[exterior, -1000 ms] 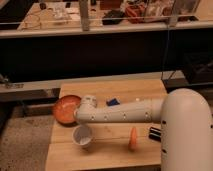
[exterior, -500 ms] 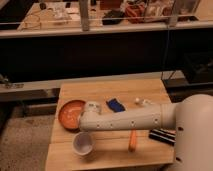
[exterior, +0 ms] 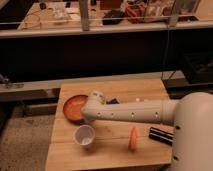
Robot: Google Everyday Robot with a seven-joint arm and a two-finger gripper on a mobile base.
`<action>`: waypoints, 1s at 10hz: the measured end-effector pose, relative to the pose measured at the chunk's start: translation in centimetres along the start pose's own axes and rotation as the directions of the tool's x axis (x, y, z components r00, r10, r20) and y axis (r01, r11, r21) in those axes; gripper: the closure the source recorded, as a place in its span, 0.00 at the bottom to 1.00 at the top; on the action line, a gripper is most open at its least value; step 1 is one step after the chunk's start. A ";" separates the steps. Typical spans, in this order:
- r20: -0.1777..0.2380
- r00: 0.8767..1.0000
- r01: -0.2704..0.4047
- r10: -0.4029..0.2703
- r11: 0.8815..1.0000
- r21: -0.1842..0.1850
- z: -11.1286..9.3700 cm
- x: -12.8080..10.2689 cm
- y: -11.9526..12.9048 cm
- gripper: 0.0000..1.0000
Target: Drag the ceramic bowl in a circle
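Note:
The ceramic bowl (exterior: pixel 74 108) is wide, shallow and orange-red. It sits on the left side of the wooden table (exterior: pixel 145 90). My white arm reaches across the table from the right. Its end, with the gripper (exterior: pixel 90 109), is at the bowl's right rim, and the arm's end covers that edge of the bowl.
A small white cup (exterior: pixel 85 135) stands in front of the bowl, near the table's front left. An orange carrot (exterior: pixel 133 139) lies in front of the arm. A black object (exterior: pixel 161 135) lies to its right, and a blue object (exterior: pixel 113 101) lies behind the arm. Dark shelving stands behind the table.
The arm has moved a little and its end is now slightly higher. Its end has stayed at the bowl's right rim. The bowl has shifted slightly to the right.

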 end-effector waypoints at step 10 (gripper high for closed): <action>-0.059 0.976 -0.212 0.210 0.976 -0.039 -3.1 11.1 2.0 1.00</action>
